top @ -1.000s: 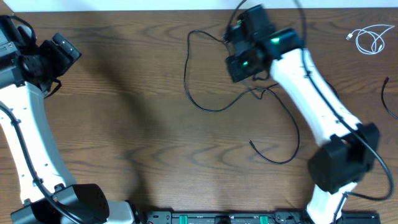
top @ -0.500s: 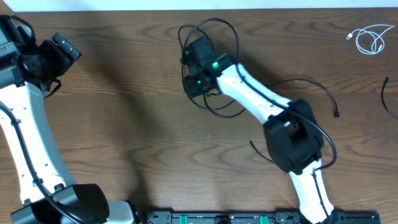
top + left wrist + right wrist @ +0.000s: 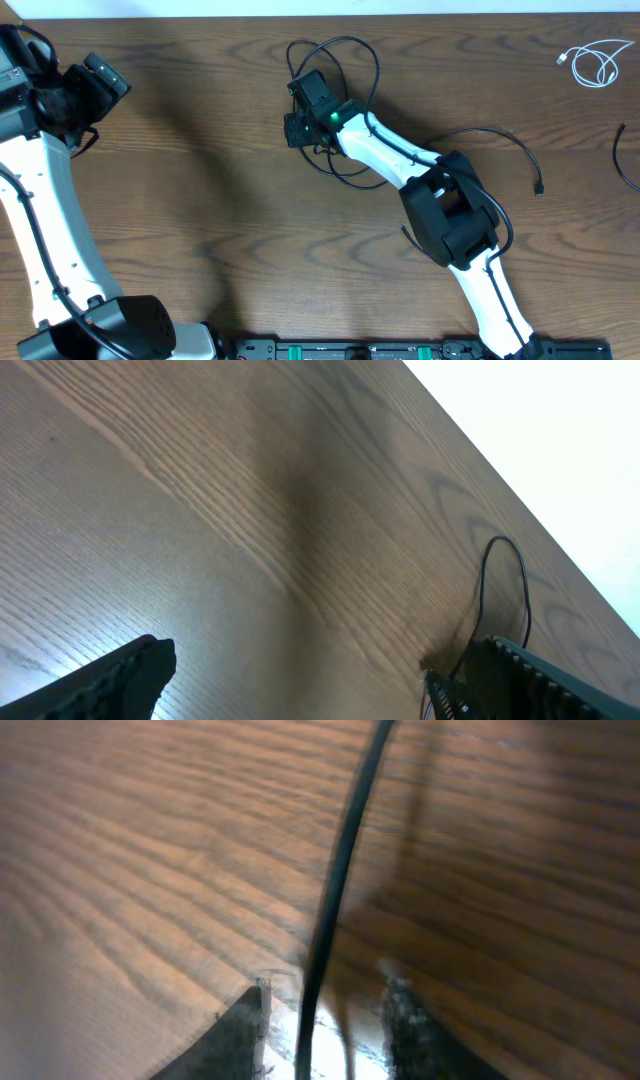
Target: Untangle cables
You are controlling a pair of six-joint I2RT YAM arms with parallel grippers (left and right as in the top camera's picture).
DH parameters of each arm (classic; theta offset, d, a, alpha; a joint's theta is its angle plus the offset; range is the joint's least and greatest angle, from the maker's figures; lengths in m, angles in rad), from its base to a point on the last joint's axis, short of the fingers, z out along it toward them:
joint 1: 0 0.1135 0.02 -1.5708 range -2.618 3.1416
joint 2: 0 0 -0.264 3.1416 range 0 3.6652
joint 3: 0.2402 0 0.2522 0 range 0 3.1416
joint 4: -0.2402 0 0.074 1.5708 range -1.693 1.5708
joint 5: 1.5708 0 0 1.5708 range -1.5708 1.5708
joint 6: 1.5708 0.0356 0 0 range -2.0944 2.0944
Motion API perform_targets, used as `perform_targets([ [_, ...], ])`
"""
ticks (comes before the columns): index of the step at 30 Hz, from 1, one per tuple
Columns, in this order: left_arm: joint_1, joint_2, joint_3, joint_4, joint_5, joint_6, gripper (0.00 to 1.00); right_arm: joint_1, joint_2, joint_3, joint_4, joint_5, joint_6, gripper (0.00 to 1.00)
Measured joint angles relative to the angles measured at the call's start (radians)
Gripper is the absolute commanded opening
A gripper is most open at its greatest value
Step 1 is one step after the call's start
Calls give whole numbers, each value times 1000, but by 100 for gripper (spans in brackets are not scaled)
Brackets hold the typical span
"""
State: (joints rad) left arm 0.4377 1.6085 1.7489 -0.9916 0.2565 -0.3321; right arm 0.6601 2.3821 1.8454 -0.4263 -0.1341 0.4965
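1. Wood-grain brown table (image 3: 200, 180) fills the overhead view and carries everything else; the right gripper (image 3: 295, 128) hangs low over its far middle part and serves as the reference point below.
2. White-shelled left arm (image 3: 40, 200) rises well to the left of the right gripper. Its left gripper (image 3: 100, 80) is at about the same depth on the table. In the left wrist view the left gripper (image 3: 320, 680) has its jaws spread wide over bare wood, with nothing between them.
3. White-and-black right arm (image 3: 400, 165) runs from the near edge diagonally up to the right gripper. A green light (image 3: 332, 117) glows just behind the right gripper.
4. Looped black cable (image 3: 350, 42) curls around the right gripper, arcing beyond it and passing under it on the near side.
5. In the blurred right wrist view the black cable (image 3: 345, 850) runs between the two fingertips of the right gripper (image 3: 325, 1025). The jaws stand part-way apart with a gap beside the cord, so it is not pinched.
6. One black strand (image 3: 500, 132) sweeps off to the right of the right gripper and ends in a small plug (image 3: 540, 188).
7. Coiled white cable (image 3: 600, 62) lies far to the right of the right gripper, well apart from the black loops.
8. Short black cable piece (image 3: 625, 160) shows at the table's edge, also far to the right of the right gripper.
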Motion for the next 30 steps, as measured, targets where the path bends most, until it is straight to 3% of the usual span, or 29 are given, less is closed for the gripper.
perform_targets([
  [9,0,0,0,0,0,0,97,25,0,0,-57,98,0,1],
  [30,0,0,-2,0,0,0,97,-37,-194,2,-557,212,-96,1],
])
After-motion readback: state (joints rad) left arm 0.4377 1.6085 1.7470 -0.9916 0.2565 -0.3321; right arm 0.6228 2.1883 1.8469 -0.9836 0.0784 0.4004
